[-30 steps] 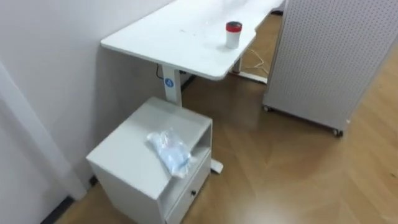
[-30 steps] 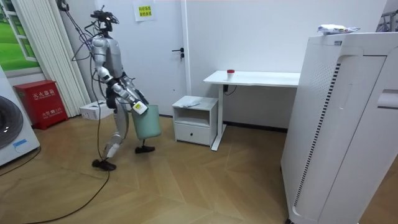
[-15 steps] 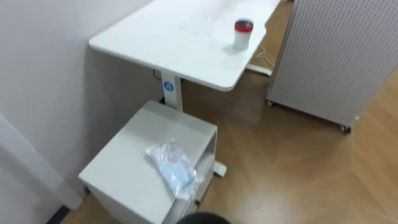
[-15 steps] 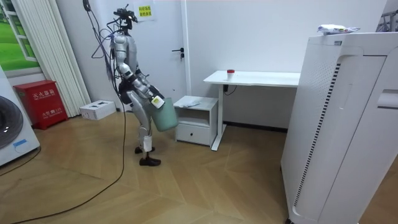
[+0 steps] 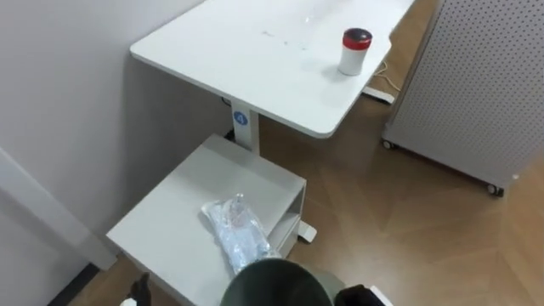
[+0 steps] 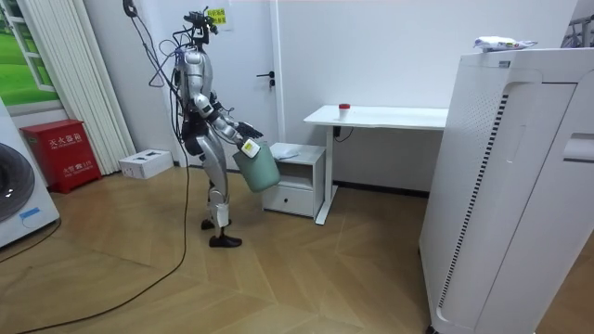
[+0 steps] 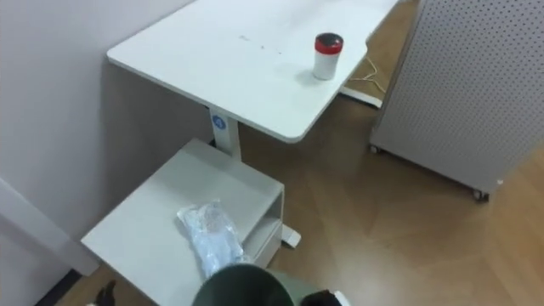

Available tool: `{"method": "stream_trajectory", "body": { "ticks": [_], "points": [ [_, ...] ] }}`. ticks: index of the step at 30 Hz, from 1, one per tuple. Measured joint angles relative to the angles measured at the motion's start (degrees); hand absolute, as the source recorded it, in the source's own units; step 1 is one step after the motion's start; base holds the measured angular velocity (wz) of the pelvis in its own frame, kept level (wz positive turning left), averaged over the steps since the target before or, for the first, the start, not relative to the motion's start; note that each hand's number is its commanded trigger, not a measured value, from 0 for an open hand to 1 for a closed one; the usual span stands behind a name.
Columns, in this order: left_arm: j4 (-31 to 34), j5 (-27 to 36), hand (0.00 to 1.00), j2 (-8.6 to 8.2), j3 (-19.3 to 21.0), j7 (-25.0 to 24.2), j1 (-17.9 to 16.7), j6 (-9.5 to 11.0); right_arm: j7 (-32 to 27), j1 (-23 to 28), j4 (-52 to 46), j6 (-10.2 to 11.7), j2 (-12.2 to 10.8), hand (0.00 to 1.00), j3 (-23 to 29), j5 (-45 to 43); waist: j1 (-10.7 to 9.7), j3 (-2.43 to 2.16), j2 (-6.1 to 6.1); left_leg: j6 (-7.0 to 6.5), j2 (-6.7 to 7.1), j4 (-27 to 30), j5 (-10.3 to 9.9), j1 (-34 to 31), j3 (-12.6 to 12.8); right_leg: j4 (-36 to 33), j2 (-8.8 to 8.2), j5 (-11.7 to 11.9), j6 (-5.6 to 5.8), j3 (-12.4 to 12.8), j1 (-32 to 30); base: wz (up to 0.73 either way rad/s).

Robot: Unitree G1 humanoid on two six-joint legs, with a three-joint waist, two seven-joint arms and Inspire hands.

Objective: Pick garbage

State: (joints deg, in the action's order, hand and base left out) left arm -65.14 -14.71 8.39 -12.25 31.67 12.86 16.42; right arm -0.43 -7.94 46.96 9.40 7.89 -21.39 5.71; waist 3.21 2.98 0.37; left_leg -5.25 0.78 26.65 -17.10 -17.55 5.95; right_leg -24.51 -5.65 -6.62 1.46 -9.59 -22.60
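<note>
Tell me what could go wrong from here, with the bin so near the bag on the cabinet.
1. The bin covers the near edge of the cabinet in the eye view, so it may bump the cabinet.
2. The bag lies right by the bin's rim; a nudge could push it to the floor, not inside.
3. The bag is clear and crumpled on a pale top, so a grasp may slip.

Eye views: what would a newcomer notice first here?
A crumpled clear plastic bag lies on top of the low white cabinet, just beyond the rim of a green bin at the view's bottom edge. Farther back, a red-lidded cup stands on the white desk.
</note>
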Motion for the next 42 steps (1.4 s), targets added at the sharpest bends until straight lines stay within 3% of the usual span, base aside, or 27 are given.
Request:
{"method": "stream_trajectory", "body": {
  "ticks": [5, 9, 11, 17, 21, 26, 32, 39, 42],
  "points": [
    [-0.01, 0.00, 0.00, 0.03, -2.57, 4.42, 2.21, 0.90, -0.41, -1.37, 3.62, 0.89, -0.92, 1.00, -2.82, 1.04, -0.12, 0.40, 0.15, -0.02, 0.09, 2.18, -0.02, -4.02, -0.02, -2.83, -0.41, -0.06, -0.11, 0.06, -4.31, 0.01],
    [-0.23, 0.59, 0.00, -0.01, -4.77, 8.14, 4.17, 1.74, -0.84, -2.88, 4.03, 0.89, -0.89, 1.00, -4.76, 1.87, -1.50, 1.30, 0.48, 0.10, 0.09, 5.53, -0.12, -9.63, -0.74, -5.30, -0.73, -0.33, -0.58, -0.18, -9.10, 0.10],
    [-0.31, 0.52, 0.00, -0.39, -5.08, 8.90, 4.69, 1.85, -0.92, -3.22, 4.05, 0.89, -0.92, 1.00, -4.94, 3.10, -2.15, 1.46, 0.71, 0.15, 0.07, 6.62, -0.15, -11.46, -0.76, -6.12, -0.94, -0.42, -0.88, -0.34, -10.76, 0.04],
    [-1.42, 0.53, 0.00, -0.98, -6.36, 11.98, 7.31, 1.90, -1.43, -3.37, 3.58, 0.88, -0.56, 1.00, -6.61, 5.87, -2.99, 1.55, 0.88, 0.25, -0.10, 9.46, -0.20, -16.58, -0.12, -9.42, -1.33, -0.53, -1.69, -0.04, -16.49, -0.04],
    [-1.52, 0.55, 0.00, -0.96, -7.22, 14.33, 8.87, 1.90, -1.47, -4.41, 3.55, 0.88, -0.51, 1.00, -7.09, 7.39, -3.10, 1.62, 1.13, 0.69, -0.91, 11.47, -0.46, -19.48, 0.25, -10.35, -1.20, -0.25, -2.72, -0.17, -19.11, -0.08],
    [-1.92, 0.54, 0.00, -1.22, -7.15, 16.83, 10.40, 1.90, -1.51, -5.62, 3.61, 0.92, -0.18, 1.00, -8.47, 9.07, -3.39, 1.78, 1.40, 1.19, -1.64, 13.15, -0.73, -21.58, 0.09, -11.26, -1.30, -0.22, -3.74, -1.65, -20.84, -0.03],
    [-1.87, 0.53, 0.00, -1.36, -7.15, 21.56, 13.28, 1.90, -2.14, -6.92, 3.61, 0.64, -0.22, 1.00, -9.61, 9.14, -3.96, 1.78, 1.38, 1.66, -1.78, 13.80, -0.44, -24.08, 0.22, -12.15, -1.24, -0.12, -4.69, -1.62, -23.57, 0.00],
    [-1.91, -1.57, 0.00, -0.86, -7.05, 24.87, 15.82, 1.96, -2.54, -7.70, 4.23, 0.37, -0.88, 1.00, -11.14, 9.28, -6.01, 1.85, 1.27, 1.83, -2.14, 13.99, -0.54, -23.95, 0.84, -12.13, -0.98, -0.26, -4.89, -1.39, -23.59, -0.03],
    [-1.92, -3.38, 0.00, -0.40, -7.10, 25.60, 16.19, 1.96, -2.49, -7.66, 4.21, -1.09, -0.95, 1.00, -11.16, 9.82, -6.36, 1.87, 1.23, 1.90, -2.37, 14.49, -0.83, -24.08, 0.85, -12.14, -0.69, -0.26, -4.89, -1.34, -23.60, -0.03]
  ]
}}
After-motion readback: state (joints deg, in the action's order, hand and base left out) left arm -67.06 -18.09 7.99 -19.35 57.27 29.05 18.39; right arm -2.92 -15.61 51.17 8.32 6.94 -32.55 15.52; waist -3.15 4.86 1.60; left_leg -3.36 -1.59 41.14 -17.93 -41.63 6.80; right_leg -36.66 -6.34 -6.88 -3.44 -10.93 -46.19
